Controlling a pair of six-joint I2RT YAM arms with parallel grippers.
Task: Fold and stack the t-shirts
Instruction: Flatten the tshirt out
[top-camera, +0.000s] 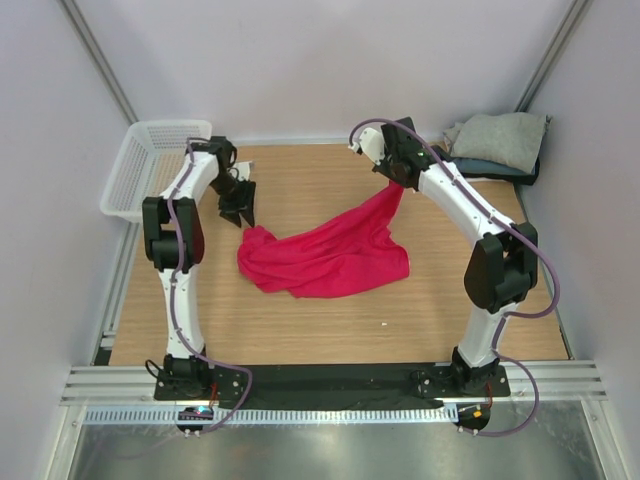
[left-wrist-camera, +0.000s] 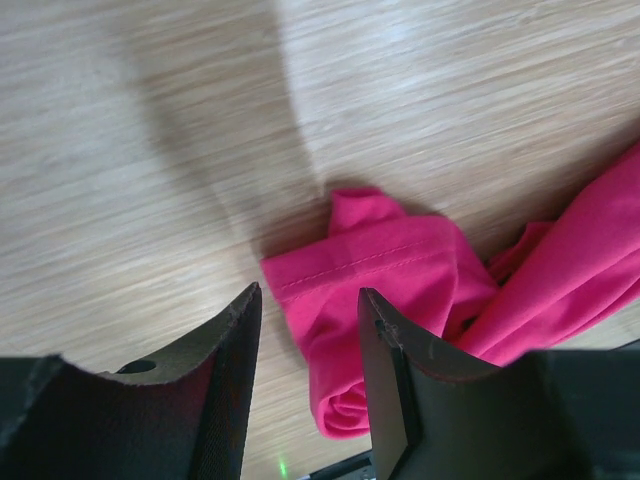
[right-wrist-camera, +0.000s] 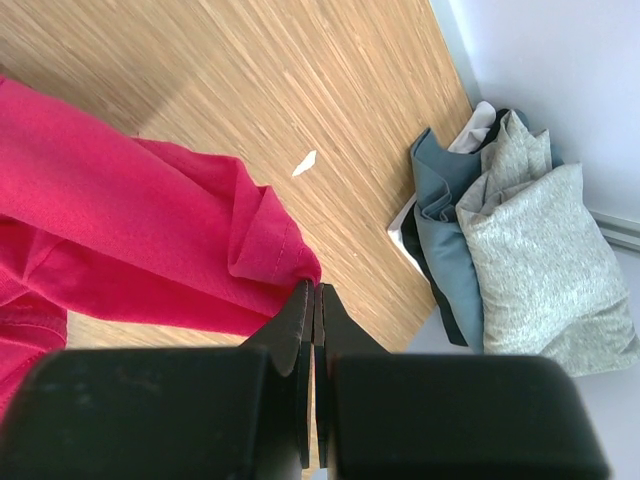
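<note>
A crimson-pink t-shirt (top-camera: 325, 255) lies crumpled in the middle of the wooden table. My right gripper (top-camera: 396, 183) is shut on a corner of it (right-wrist-camera: 290, 262) and holds that corner up at the back, so the cloth hangs in a strip down to the pile. My left gripper (top-camera: 238, 205) is open and empty, just above the table beside the shirt's left end (left-wrist-camera: 375, 270). A stack of folded t-shirts sits at the back right: light grey (top-camera: 500, 140) on top, dark blue-grey (right-wrist-camera: 445, 220) and white (right-wrist-camera: 478, 125) under it.
A white mesh basket (top-camera: 150, 165) stands off the table's back left corner. A small white scrap (right-wrist-camera: 304, 163) lies on the wood near the folded stack. Grey walls close in on both sides and the back.
</note>
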